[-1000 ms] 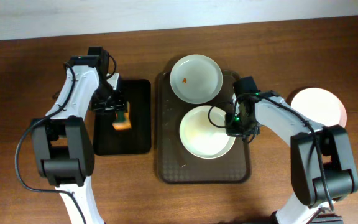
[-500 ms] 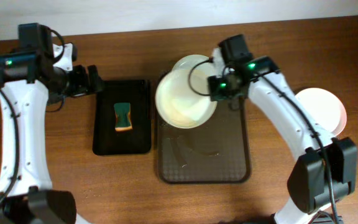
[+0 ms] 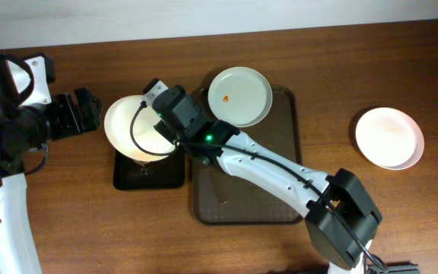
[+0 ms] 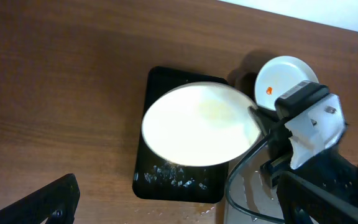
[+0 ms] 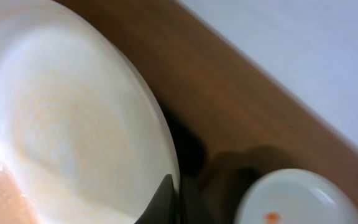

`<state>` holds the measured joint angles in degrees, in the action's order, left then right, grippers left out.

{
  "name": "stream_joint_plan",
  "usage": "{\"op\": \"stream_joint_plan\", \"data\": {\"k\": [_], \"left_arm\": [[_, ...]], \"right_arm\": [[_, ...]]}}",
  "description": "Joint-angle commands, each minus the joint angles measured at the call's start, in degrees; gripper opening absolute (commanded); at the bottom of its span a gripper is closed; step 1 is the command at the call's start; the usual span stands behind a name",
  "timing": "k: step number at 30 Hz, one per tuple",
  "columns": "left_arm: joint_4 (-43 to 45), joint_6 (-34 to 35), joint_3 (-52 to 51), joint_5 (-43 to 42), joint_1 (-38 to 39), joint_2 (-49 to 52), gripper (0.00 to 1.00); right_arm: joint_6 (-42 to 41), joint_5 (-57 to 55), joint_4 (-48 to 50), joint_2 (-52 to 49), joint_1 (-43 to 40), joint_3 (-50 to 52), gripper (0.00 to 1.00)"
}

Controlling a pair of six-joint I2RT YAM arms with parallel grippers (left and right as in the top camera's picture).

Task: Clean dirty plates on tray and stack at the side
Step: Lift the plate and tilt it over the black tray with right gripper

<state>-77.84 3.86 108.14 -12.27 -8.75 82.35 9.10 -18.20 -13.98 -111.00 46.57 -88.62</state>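
The wooden table [image 3: 356,61] carries the brown tray [image 3: 230,204], a black tray [image 3: 131,177] and two white plates [image 3: 388,137].

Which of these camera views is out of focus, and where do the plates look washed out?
Right wrist view: soft all over, the held plate filling the frame out of focus, the smeared plate behind blurred too. Overhead: mostly crisp, though the side plate glows washed-out and pinkish. Left wrist: held plate bright with little detail, speckled glints on the black tray.

Right arm [image 3: 272,171]: white rounded shells, black joints
Left arm [image 3: 6,221]: white links, black motor housings
Cable [image 3: 132,131]: thin, black, looped at the right wrist
Light [image 3: 209,139]: small green glow
Left fingers [image 4: 48,202]: black, blocky
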Motion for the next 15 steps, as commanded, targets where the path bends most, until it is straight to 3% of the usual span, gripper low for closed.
{"op": "stream_joint_plan", "data": {"k": [1,7,15], "left_arm": [[0.1,-0.7,0.6,1.2,-0.2,-0.6,1.00],[0.1,-0.7,0.6,1.2,-0.2,-0.6,1.00],[0.0,-0.7,0.6,1.2,-0.2,-0.6,1.00]], "right_arm": [[9.0,-18.4,3.0,3.2,3.1,-0.9,0.04],[15.6,-38.1,9.4,3.2,8.4,-0.9,0.04],[17.5,-39.7,9.9,3.2,9.0,-0.9,0.04]]}}
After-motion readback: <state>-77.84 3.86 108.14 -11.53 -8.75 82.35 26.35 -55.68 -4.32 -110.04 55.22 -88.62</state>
